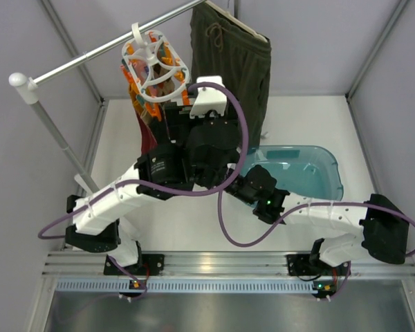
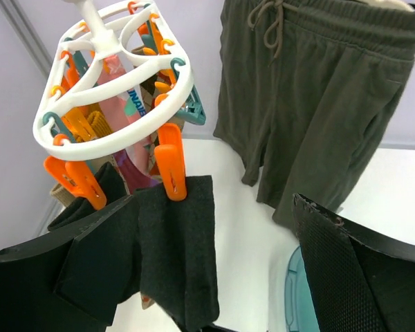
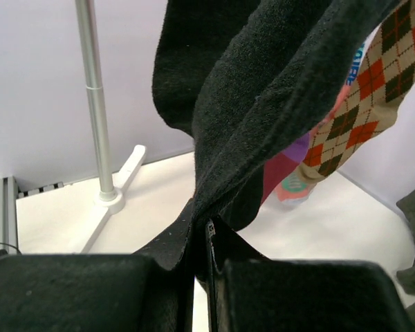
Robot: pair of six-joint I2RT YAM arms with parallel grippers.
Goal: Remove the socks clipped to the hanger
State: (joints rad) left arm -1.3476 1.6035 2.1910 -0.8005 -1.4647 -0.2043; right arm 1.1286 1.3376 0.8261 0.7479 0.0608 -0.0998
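The right gripper (image 3: 200, 238) is pinched tight on the lower end of a black sock (image 3: 256, 90), its two fingers pressed together with the fabric squeezed into the seam between them (no gap shows). From that grip the sock rises toward 12 o'clock and widens out of the frame. Behind it, at 2 o'clock, hangs a brown-orange diamond sock (image 3: 363, 90). Below that, near 3 o'clock, is a maroon-magenta sock (image 3: 280, 168) with a pink sock (image 3: 295, 187) just under it. At 10 o'clock a metal pole (image 3: 97, 104) stands on the white table (image 3: 69, 221).

In the left wrist view, the left gripper (image 2: 211, 207) is spread wide and holds nothing, with one finger at 8 o'clock and the other at 4 o'clock. The black sock hangs between them, clipped in an orange peg (image 2: 171, 162) on the rim of the hanger (image 2: 111, 138), which sits at 11 o'clock. The sock lies closer to the 8 o'clock finger (contact cannot be told). Olive shorts (image 2: 318, 104) hang at 1 o'clock.

From the top camera, the hanger hooks over a slanted rail (image 1: 90, 55) at 11 o'clock, and the left arm (image 1: 124, 197) reaches up just beneath it. The right arm (image 1: 346, 221) comes in from 4 o'clock toward the centre, passing a teal basin (image 1: 311, 173) at 3 o'clock.
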